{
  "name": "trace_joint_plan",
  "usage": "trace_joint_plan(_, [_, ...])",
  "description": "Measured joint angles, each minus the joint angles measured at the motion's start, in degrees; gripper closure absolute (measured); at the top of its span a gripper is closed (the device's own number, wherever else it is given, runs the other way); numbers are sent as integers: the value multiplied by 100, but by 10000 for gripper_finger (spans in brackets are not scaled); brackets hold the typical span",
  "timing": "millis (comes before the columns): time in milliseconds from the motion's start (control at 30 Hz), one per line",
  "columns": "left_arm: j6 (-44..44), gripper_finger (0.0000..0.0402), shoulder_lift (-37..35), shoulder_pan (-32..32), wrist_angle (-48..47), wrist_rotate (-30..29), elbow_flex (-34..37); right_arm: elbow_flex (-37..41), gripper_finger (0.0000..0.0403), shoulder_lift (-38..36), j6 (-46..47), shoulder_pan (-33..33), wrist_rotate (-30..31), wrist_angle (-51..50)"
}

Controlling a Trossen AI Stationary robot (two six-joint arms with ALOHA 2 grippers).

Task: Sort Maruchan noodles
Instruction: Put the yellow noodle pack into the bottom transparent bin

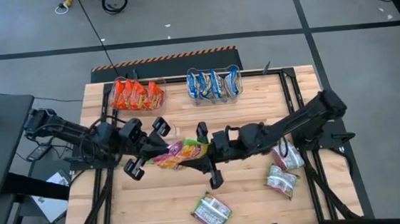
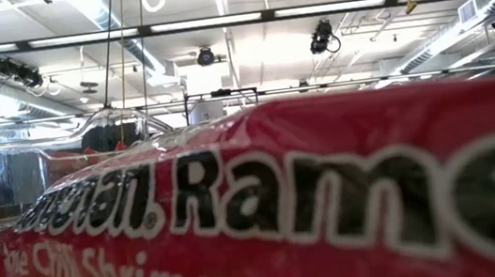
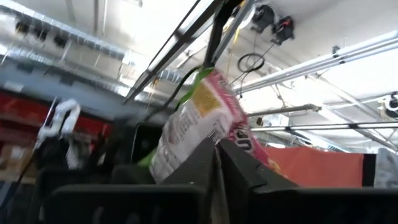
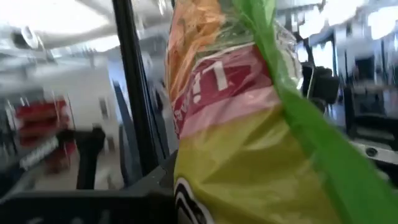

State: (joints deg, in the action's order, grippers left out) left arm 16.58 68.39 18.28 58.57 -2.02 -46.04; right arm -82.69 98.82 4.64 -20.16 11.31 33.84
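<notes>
Holding a green-and-pink noodle packet [image 1: 180, 153] between both arms over the middle of the table [image 1: 265, 207], you're mid-handover. Your left gripper [image 1: 162, 156] has its fingers [image 3: 205, 168] pinched nearly shut on one end, as the left wrist view shows. Your right gripper [image 1: 206, 149] sits at the other end; the packet fills its wrist view, and those jaws have closed on it.

Watch the risks. If the left lets go before the right has a firm hold, the slick, crinkly plastic slips and the packet drops to the table. If both clamp and pull apart, the wrapper could tear or twist out of one grip.

The rest of the sort: orange packets [image 1: 136, 95] stand in the clear bin [image 1: 115, 81] at the far left, blue ones [image 1: 213, 84] in the bin [image 1: 190, 73] beside it. Three green-and-white packets [image 1: 282, 181] lie loose on the near right of the table, one [image 1: 211, 211] near the front edge.

Writing: the low view is blocked by a red packet [image 2: 266, 212] right at the lens, reading "Ramen" and below it "Chili Shrimp", partly cut off. The right wrist view shows only a letter or two on the pink band, unreadable.
</notes>
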Motion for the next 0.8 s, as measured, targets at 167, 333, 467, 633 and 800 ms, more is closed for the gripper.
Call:
trace_joint_plan(167, [283, 300, -393, -11, -1157, -89, 9, -185, 289, -709, 545, -67, 37, -2721])
trace_joint_plan(333, [727, 220, -1189, 44, -3415, -304, 2, -630, 290, -1285, 1698, -71, -330, -6241])
trace_joint_plan(467, [1137, 171, -1372, 85, -5076, -1021, 4, -834, 290, -1307, 2300, -33, -693, -8313])
trace_joint_plan(633, [1535, 134, -697, 39, -5422, -1229, 9, -829, 290, -780, 2328, 39, -1219, -9486])
trace_joint_plan(800, [1264, 120, 290, 59, -4624, -1097, 17, -829, 290, -130, 1688, 36, -1664, -9492])
